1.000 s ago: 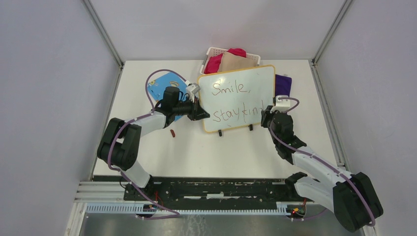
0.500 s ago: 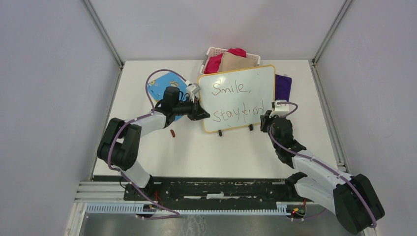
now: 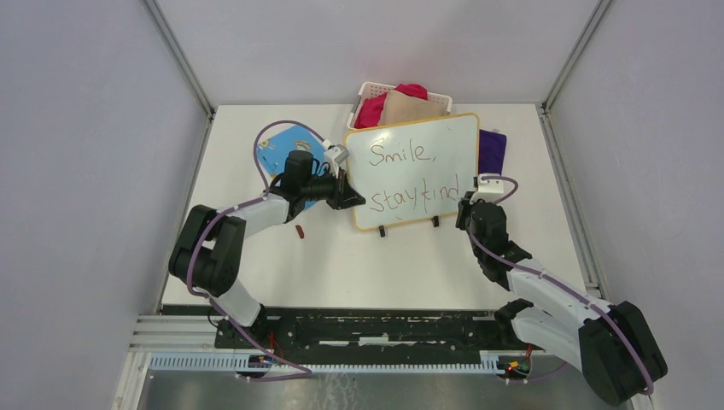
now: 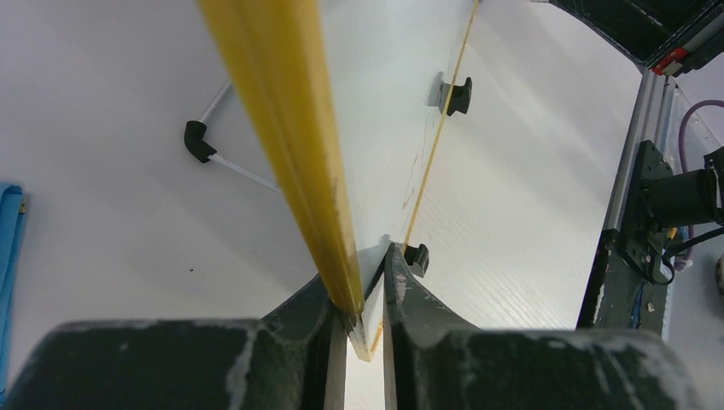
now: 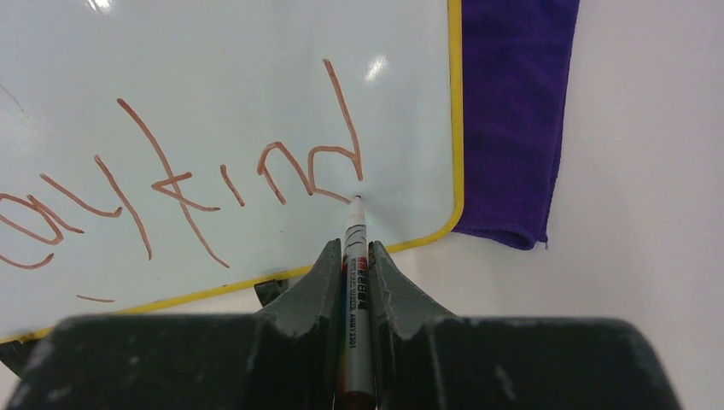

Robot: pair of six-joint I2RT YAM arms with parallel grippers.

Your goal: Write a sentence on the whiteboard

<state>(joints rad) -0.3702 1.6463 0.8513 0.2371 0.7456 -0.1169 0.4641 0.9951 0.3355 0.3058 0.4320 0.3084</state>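
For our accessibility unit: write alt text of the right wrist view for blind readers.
The right hand grips a marker, tip by the last letter of the red sentence on the whiteboard. A purple cloth lies past the board's right edge.

I'm running this from afar in a robotics lab cell: plain white enclosure walls [image 3: 85, 128], aluminium corner posts [image 3: 178, 55], a white table [image 3: 384, 273] and a slotted mounting rail [image 3: 341, 362].

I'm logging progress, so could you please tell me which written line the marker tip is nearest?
The lower line, "stay kind": the marker tip sits at the final d's foot, whereas "Smile," lies higher on the whiteboard.
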